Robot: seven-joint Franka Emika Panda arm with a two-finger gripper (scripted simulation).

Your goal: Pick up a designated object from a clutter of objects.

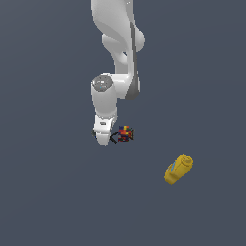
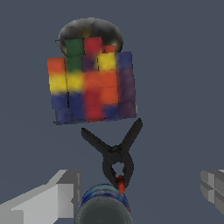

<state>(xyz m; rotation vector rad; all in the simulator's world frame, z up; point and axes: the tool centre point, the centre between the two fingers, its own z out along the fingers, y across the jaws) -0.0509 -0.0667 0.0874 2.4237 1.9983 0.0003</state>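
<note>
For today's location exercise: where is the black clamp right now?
In the exterior view the black clamp lies near the middle, just right of the gripper and beside the multicoloured block; the yellow bottle sits apart, lower right.

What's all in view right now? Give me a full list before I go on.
clamp: one, black with a reddish tip, between the hand's fingers, beside the block
block: one, red-blue-yellow patches, just beyond the clamp
ball: one, grey, behind the block
can: one, blue-grey, by the clamp's red tip
bottle: one, yellow, lying apart toward the exterior view's right
hand: one, white arm, grey fingers spread wide, low over the clamp
</note>
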